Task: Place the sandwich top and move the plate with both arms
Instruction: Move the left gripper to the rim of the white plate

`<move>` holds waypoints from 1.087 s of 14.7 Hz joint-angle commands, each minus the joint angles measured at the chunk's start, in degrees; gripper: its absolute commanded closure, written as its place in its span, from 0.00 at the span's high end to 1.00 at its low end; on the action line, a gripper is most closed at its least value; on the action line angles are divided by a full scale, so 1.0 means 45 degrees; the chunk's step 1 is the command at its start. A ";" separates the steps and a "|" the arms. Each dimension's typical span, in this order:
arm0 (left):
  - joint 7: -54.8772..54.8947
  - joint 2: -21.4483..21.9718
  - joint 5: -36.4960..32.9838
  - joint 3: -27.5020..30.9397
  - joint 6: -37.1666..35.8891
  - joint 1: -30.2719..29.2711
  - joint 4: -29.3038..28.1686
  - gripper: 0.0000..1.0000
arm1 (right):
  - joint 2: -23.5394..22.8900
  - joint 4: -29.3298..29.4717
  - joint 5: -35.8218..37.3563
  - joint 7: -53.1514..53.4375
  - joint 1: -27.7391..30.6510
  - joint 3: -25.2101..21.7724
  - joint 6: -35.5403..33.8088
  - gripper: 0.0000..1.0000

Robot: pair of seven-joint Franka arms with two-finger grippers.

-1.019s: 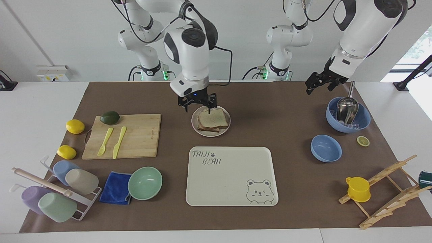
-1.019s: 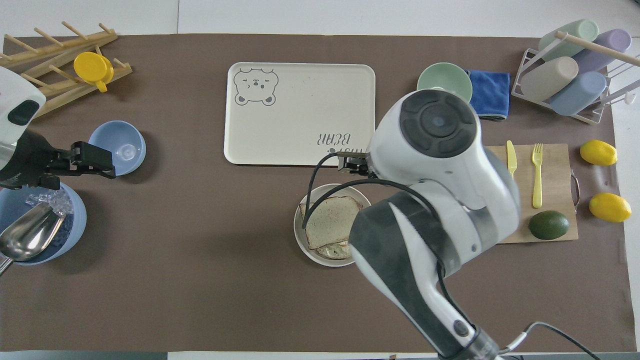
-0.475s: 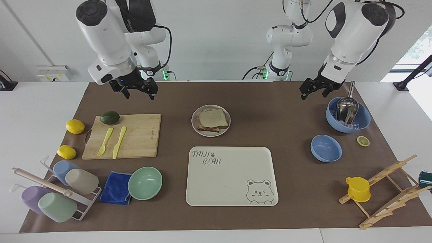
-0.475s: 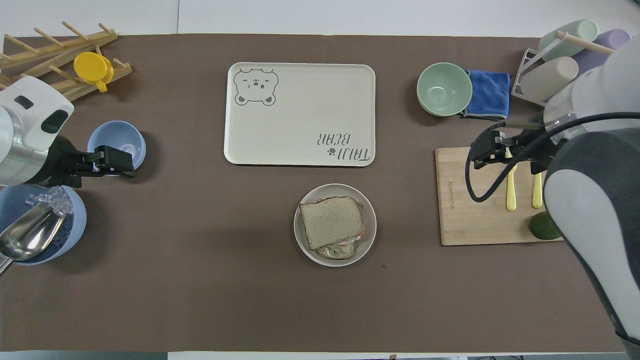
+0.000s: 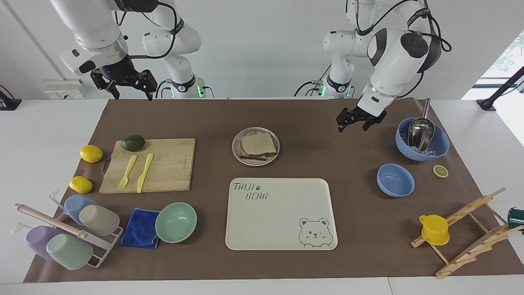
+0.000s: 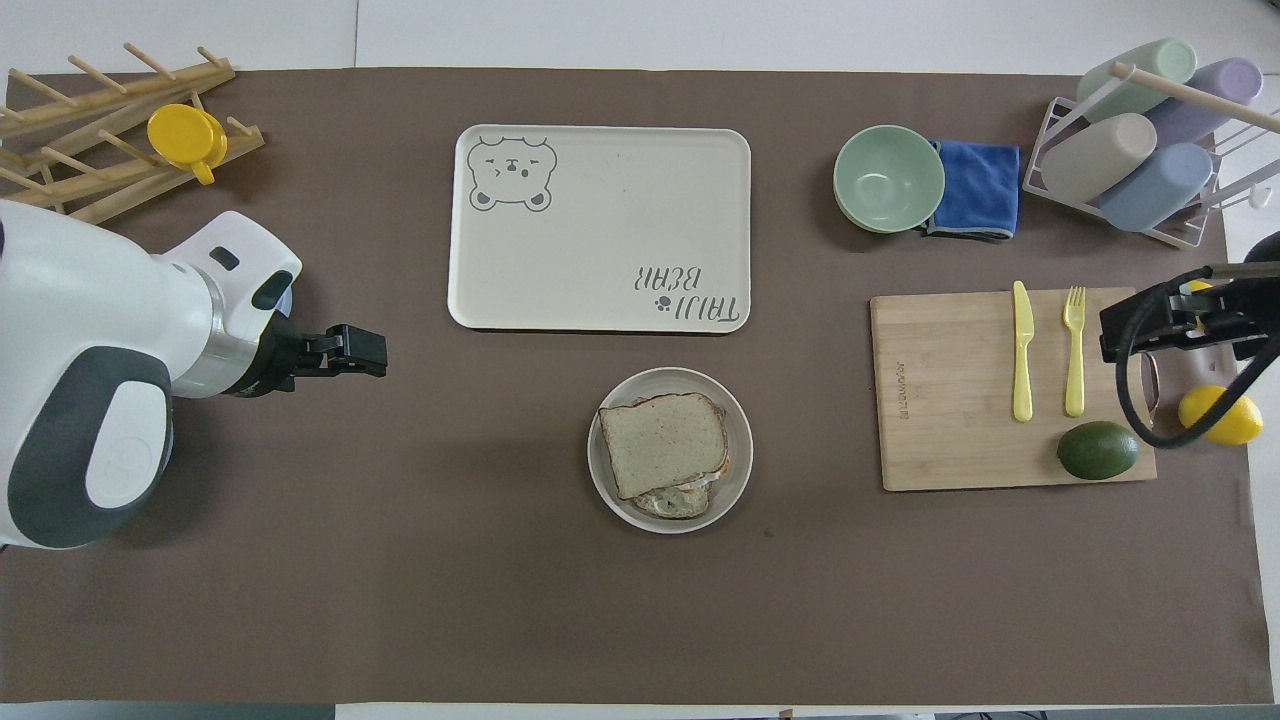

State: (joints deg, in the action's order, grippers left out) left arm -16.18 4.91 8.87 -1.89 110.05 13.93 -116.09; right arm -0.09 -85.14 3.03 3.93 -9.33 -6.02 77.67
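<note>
The sandwich top (image 5: 258, 143) lies flat on the lower sandwich layers in the plate (image 5: 256, 161), which sits on the brown mat of the tabletop (image 5: 286, 114) just nearer to the robots than the cream tray (image 5: 281, 213) printed with a bear. Nothing touches the bread or the plate.

The left gripper (image 5: 360, 121) hangs in the air over bare mat, between the plate and the large blue bowl (image 5: 440, 145) that holds ice and a metal scoop (image 5: 421, 130). Its jaws stand apart and hold nothing; in the overhead view the same gripper (image 6: 352, 351) points toward the plate, well apart from it.

The right gripper (image 5: 124, 82) is raised high over the edge of the tabletop at the right arm's end, above the corner of the mat near the cutting board (image 5: 166, 166). Its jaws are spread wide and empty. In the overhead view it (image 6: 1190, 325) shows over the end of the board near one lemon (image 6: 1220, 415).

An avocado (image 5: 133, 142), a yellow fork (image 5: 127, 172) and a yellow knife (image 5: 145, 172) rest on the board
</note>
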 commanded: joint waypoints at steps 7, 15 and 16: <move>-0.1151 -0.1715 0.0782 0.0127 0.3842 0.2486 -0.1253 1.00 | 0.0567 -0.2347 -0.0341 -0.0658 0.0392 -0.0244 0.1744 1.00; -0.1131 -0.2694 0.0900 0.0127 0.4919 0.3953 -0.1779 1.00 | 0.0177 -0.2486 -0.0321 -0.1537 0.1154 -0.0126 0.2077 1.00; -0.1131 -0.2713 0.0900 0.0127 0.4920 0.4012 -0.1820 1.00 | 0.0177 -0.2448 -0.0321 -0.1518 0.1174 -0.0030 0.1941 1.00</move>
State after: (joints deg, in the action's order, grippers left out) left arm -20.99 -7.88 12.27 -2.10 130.40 30.58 -122.30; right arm 0.42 -95.14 2.55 -1.62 -5.36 -7.31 85.67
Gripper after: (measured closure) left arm 0.000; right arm 0.000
